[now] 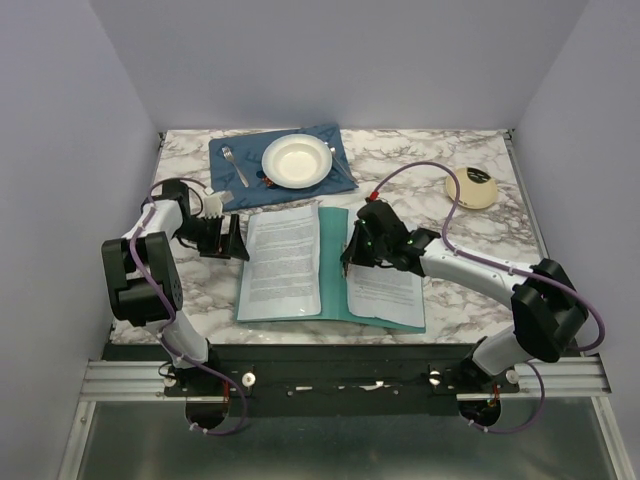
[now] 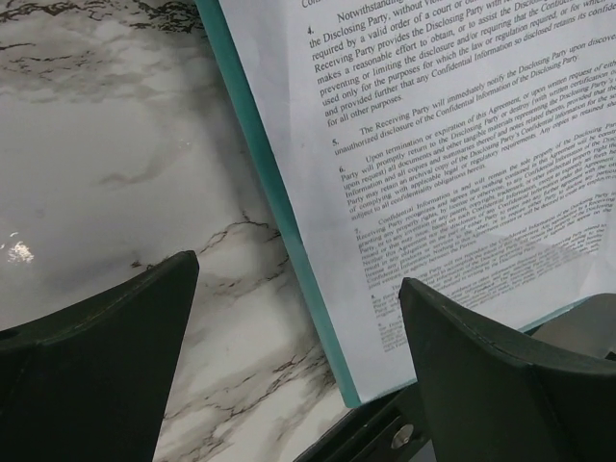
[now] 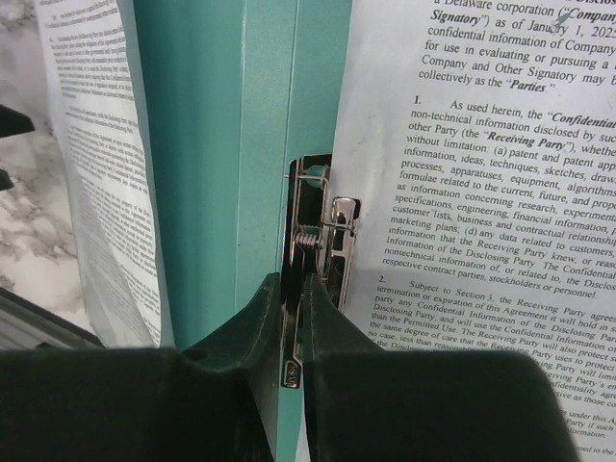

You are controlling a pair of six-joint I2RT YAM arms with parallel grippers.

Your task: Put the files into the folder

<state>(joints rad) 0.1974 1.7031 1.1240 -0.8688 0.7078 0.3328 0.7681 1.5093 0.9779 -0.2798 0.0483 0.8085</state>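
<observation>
Left arm (image 1: 140, 265): base at the near left, elbow folded up high on the left, wrist turned to the right.
Left gripper (image 2: 298, 274): jaws spread wide with nothing between them, held low and pointing right.
Right arm (image 1: 470, 270): stretched from its near-right base toward the left, forearm low and nearly level.
Right gripper (image 3: 292, 284): fingers drawn almost together, pinching the metal clip (image 3: 322, 231) at the spine of the folder (image 3: 212, 144).

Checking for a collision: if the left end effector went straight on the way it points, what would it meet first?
Most likely the left edge of the folder, with the printed sheet on it just beyond; whether it would graze the table first is unclear.
</observation>
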